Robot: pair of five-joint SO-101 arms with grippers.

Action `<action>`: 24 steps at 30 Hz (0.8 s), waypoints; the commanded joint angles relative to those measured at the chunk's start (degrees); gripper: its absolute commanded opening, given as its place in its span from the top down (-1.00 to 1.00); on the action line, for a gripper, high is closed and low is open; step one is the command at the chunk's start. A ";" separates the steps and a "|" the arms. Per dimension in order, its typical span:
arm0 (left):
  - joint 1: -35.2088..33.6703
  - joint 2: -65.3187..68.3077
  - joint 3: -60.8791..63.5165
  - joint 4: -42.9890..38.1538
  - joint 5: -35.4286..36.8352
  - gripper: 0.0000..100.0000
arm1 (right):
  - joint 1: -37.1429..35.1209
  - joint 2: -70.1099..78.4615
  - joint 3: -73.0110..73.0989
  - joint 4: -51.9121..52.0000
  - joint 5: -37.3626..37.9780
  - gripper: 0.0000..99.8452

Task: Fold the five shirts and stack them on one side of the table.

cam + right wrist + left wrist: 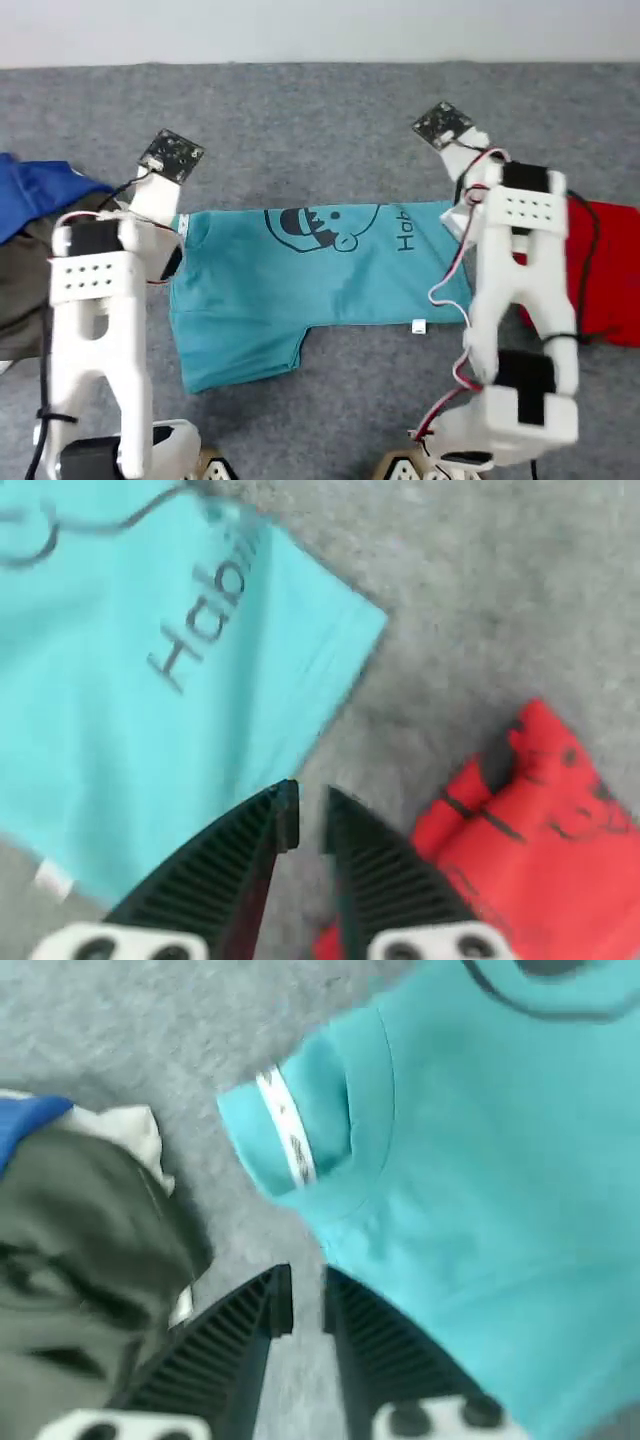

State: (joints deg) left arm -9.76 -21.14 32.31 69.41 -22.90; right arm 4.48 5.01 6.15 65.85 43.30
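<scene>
A teal shirt (320, 280) with a dark print lies partly folded across the middle of the grey table (320, 120). In the left wrist view my left gripper (305, 1300) is shut with nothing in it, well above the table beside the teal shirt's collar end (290, 1145). In the high view it sits at the shirt's left edge (176, 240). My right gripper (310, 815) is also shut and holds nothing, hovering over bare table between the teal shirt's corner (330, 640) and a red shirt (540, 820). In the high view it is at the shirt's right edge (462, 215).
A red shirt (605, 270) lies at the table's right edge. A blue shirt (40, 190) and a dark olive one (20, 280) lie heaped at the left edge, close to the left arm. The dark shirt (80, 1230) shows a white bit (130, 1125).
</scene>
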 commanded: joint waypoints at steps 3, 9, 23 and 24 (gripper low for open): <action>2.64 -1.14 5.67 -9.41 1.41 0.97 | -3.56 7.60 -4.13 -6.37 -4.40 0.98; 2.37 1.93 8.66 -14.42 1.41 0.97 | -3.30 19.56 -13.27 -11.12 -9.32 0.98; 1.76 6.86 4.88 -10.02 1.41 0.97 | 1.63 42.77 -44.66 0.22 -9.93 0.98; 1.05 6.86 4.88 -10.02 1.41 0.97 | 1.36 42.59 -46.33 2.33 -9.93 0.98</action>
State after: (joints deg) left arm -7.74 -14.20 39.60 58.86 -21.85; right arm 4.13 47.74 -33.58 63.38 33.89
